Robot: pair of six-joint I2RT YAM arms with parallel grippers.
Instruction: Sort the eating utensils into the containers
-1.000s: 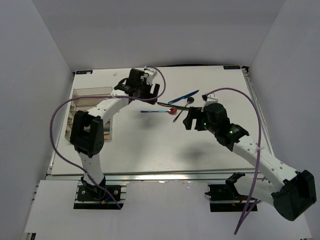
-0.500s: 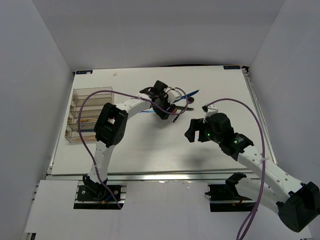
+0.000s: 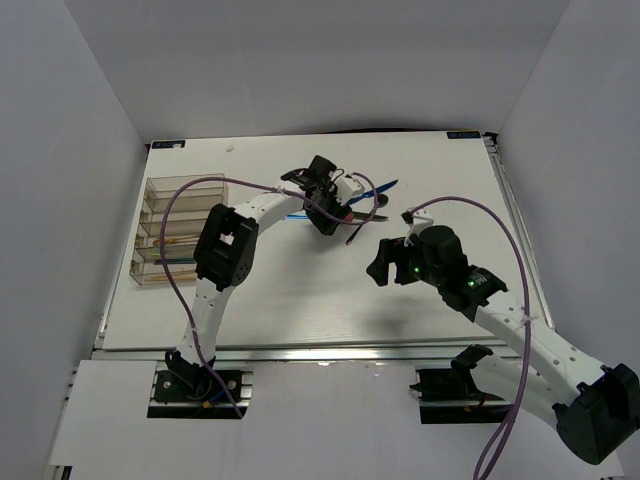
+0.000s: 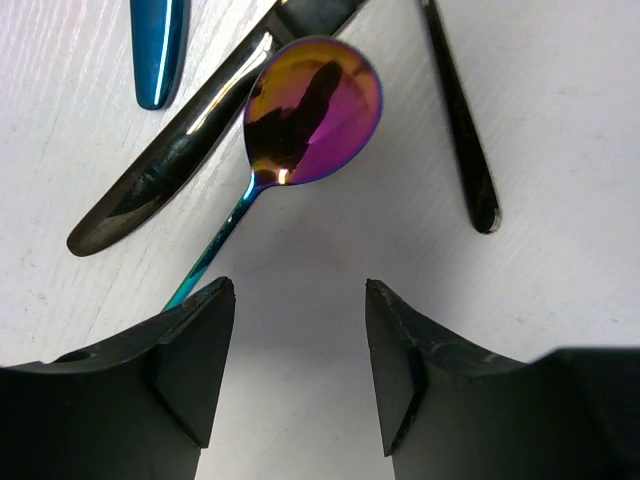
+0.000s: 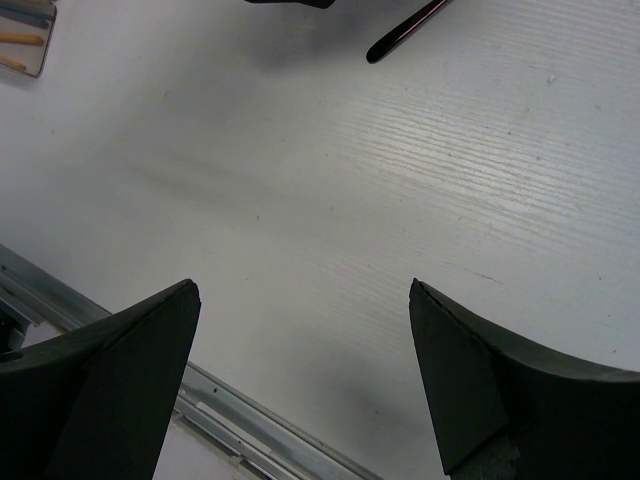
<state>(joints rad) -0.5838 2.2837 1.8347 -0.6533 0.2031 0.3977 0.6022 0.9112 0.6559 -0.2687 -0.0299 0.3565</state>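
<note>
Rainbow-tinted metal fills my left wrist view: a spoon (image 4: 312, 110) lies flat on the tabletop (image 4: 560, 250), its purple-and-gold bowl just ahead of the fingertips. Its neck turns teal as it runs back toward the finger on the left of the view and slips out of sight behind it.

My left hand (image 4: 298, 310) is spread with nothing between the fingers. The handle lines up with one finger, not with the gap.

I judge I am at the pick-up step for this spoon. Next I would nudge the hand sideways until the handle sits between the fingers, come down to the tabletop and pinch that thin neck. It looks slick and flat, so it could slide out if I pinch off-centre.

A dark knife (image 4: 170, 180) lies against the bowl's far side, close enough to get dragged along. A blue piece (image 4: 158, 50) sits beyond it, and a thin dark handle (image 4: 460, 120) lies apart on the other side.

My right hand (image 5: 302, 290) hangs over bare tabletop with its fingers wide and nothing in them. The organiser (image 3: 185, 180) is well away from both hands, so a long carry follows.
</note>
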